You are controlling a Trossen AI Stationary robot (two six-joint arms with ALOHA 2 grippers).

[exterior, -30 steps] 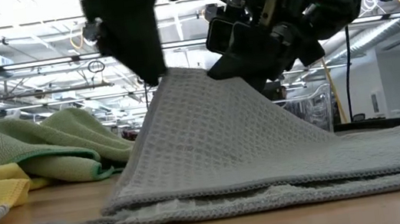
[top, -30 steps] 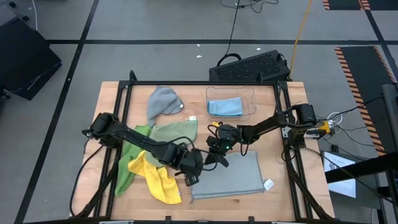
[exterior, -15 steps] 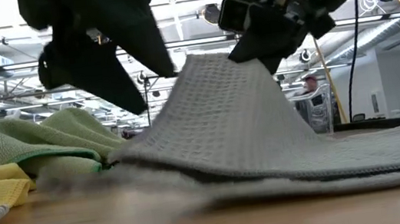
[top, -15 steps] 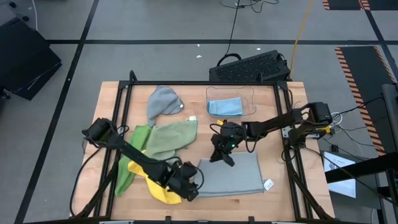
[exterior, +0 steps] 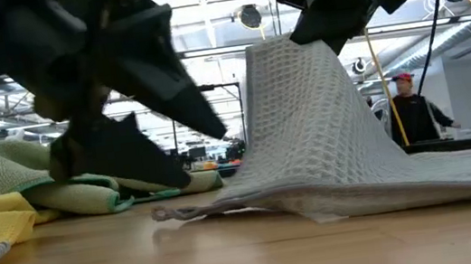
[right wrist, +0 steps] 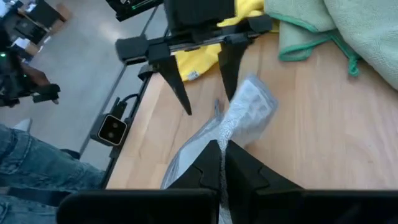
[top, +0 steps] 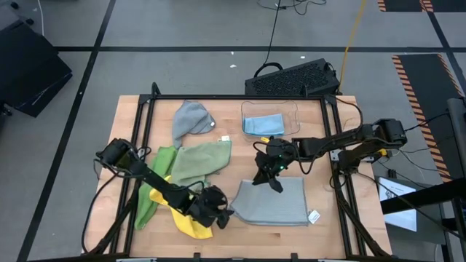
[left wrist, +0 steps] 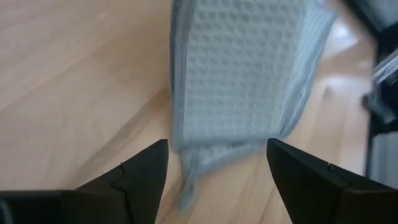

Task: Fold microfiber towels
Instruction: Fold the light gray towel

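A grey waffle-weave towel [top: 273,204] lies near the table's front edge, its left part pulled up into a peak [exterior: 284,53]. My right gripper [top: 266,182] is shut on that peak. My left gripper [top: 223,215] is low over the table by the towel's near left corner [left wrist: 205,155], open, with the corner ahead of its fingers and untouched. To the left, a yellow towel [top: 183,209], a bright green one [top: 148,198] and a sage green one [top: 201,160] lie in a heap. Another grey towel [top: 191,118] lies at the far side. My right gripper pinches the grey towel's raised part [right wrist: 231,132] between its two shut fingers, coming from above at a slant. One layer or several, I cannot tell. The cloth hangs from the fingers like a tent, and its right part [exterior: 460,177] lies flat on the table.
A clear bin [top: 291,116] with a light blue towel [top: 263,125] stands at the far side, a black case with a handle behind it. Black frame rails [top: 143,138] run along the table's sides. In the low view a person [exterior: 416,117] stands in the room beyond.
My left gripper has let go of the grey towel's raised edge, opened, sunk toward the table's near edge and rolled. My right gripper has risen and drawn toward the right, pulling the towel's left part into a taller, steeper peak; the right part has stayed flat.
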